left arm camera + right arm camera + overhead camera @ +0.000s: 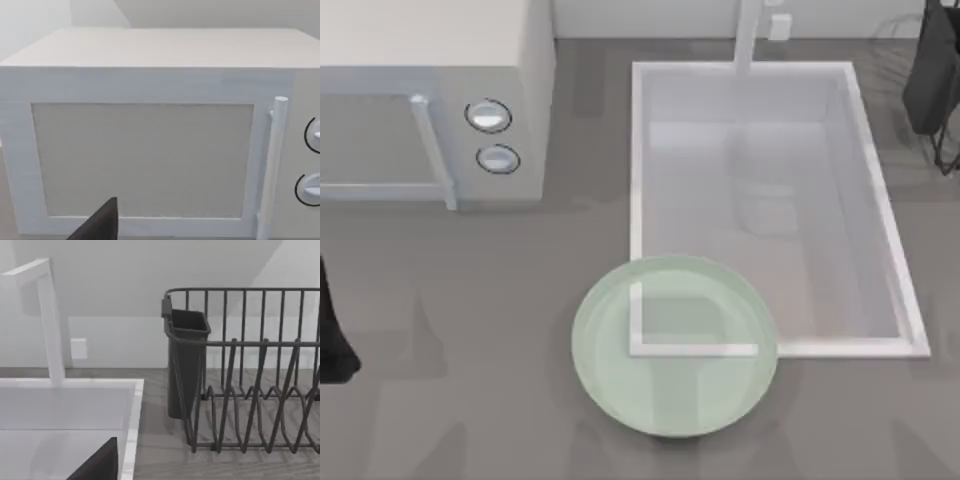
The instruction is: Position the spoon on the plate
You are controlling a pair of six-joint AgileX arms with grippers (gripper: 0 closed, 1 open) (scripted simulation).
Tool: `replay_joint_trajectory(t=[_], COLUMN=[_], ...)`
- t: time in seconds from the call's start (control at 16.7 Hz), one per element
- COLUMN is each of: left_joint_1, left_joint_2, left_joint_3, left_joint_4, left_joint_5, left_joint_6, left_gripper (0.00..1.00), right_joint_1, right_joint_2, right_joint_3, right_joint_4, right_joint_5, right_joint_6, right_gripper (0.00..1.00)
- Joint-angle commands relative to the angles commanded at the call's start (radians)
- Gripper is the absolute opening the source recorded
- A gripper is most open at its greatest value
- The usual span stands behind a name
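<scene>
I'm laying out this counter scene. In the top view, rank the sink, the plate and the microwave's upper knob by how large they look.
1. Sink, clearly the largest.
2. Plate, overlapping the sink's near-left corner.
3. Microwave's upper knob, by far the smallest.

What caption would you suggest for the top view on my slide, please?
Pale green plate overlapping the sink's near corner, microwave at left.
</scene>
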Motion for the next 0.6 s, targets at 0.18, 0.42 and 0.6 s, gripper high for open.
replay_joint_trajectory(t=[0.18, 0.42, 0.6], left_joint_1=[0.0, 0.0, 0.0], left_joint_2=[0.0, 0.0, 0.0], left_joint_3=[0.0, 0.0, 0.0], left_joint_4=[0.0, 0.0, 0.0], left_joint_5=[0.0, 0.0, 0.0], left_joint_6=[0.0, 0.0, 0.0], left_gripper=[1.0, 1.0, 1.0], right_joint_1=[-0.005, -0.066, -0.139], right_joint_2=[0.011, 0.161, 0.384], right_joint_3=[0.011, 0.144, 0.307], right_joint_4=[-0.01, -0.124, -0.272], right_joint_5=[0.0, 0.001, -0.001], right_joint_6=[-0.009, -0.121, -0.259], right_gripper=[1.0, 1.0, 1.0])
